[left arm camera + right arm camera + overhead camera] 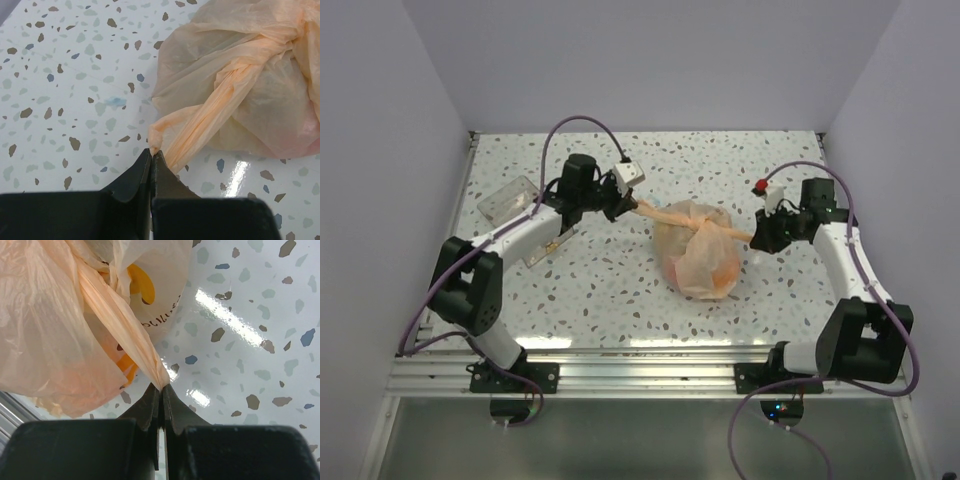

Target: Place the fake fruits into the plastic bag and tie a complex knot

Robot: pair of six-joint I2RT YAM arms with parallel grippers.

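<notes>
Our left gripper (151, 156) is pinched tight on the end of one bag handle (210, 115) and holds it stretched out to the left. In the middle, the plastic bag (695, 255) lies bulging on the table (600, 290). There is a twist (295, 30) on top where the two handles cross. An orange blur shows through the bag, so we think the fake fruits (720, 278) are inside, but we cannot tell one from another. Our right gripper (161, 388) is pinched tight on the other handle (122, 322), stretched out to the right. The bag is thin. If we pull too hard, a handle may rip or slip out of the jaws, and then the knot goes loose. If one side pulls more, the bag may slide. Far to the left sits a clear tray (510, 200), well apart from the bag. Nothing stands in our way.
</notes>
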